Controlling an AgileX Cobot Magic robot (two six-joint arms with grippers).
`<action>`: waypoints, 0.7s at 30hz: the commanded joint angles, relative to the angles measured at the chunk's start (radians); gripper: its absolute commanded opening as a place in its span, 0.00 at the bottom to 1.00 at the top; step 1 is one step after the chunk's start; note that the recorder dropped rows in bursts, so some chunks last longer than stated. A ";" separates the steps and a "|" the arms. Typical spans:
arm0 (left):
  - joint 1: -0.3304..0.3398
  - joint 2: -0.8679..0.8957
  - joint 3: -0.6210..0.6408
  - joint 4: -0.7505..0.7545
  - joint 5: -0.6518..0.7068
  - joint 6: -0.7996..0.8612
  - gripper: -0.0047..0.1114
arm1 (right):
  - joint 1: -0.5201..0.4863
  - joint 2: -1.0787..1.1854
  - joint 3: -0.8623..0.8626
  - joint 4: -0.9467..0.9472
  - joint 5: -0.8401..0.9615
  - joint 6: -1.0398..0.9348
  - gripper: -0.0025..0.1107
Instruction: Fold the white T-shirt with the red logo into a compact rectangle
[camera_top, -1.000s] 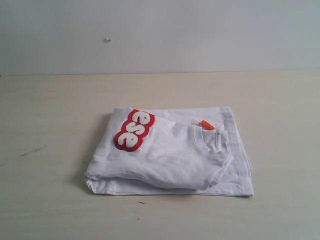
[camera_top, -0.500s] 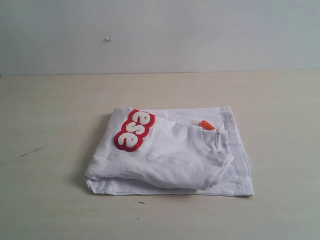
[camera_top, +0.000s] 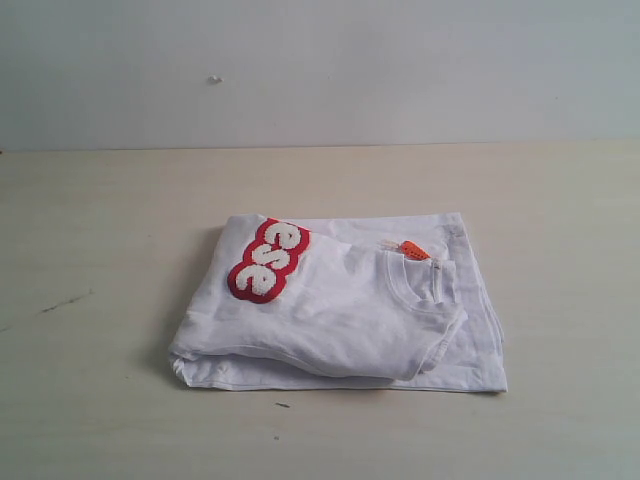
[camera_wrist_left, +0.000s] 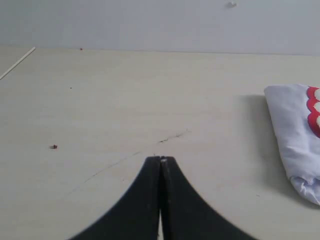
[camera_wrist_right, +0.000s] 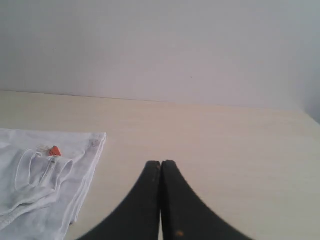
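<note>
Before me the white T-shirt (camera_top: 340, 320) lies folded in a rough rectangle on the pale worktop (camera_top: 100, 220). Its upper layers bunch and round off along the left and front edges. A flatter bottom layer sticks out on the right side. I see the red logo (camera_top: 268, 260) on the top layer at the back left, showing only "ese". The ribbed collar (camera_top: 415, 290) faces up toward the right, with the orange neck tag (camera_top: 414, 251) just behind it. A dark streak (camera_top: 65, 301) marks the worktop well to the left.
</note>
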 joint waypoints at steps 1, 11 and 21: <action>0.003 -0.004 0.002 0.000 -0.012 0.004 0.04 | -0.005 -0.004 0.004 0.000 -0.054 -0.008 0.02; 0.003 -0.004 0.002 0.000 -0.012 0.004 0.04 | -0.005 -0.004 -0.030 0.107 -0.366 0.025 0.02; 0.003 -0.004 0.002 0.000 -0.012 0.004 0.04 | -0.005 -0.004 -0.362 0.117 0.018 -0.035 0.02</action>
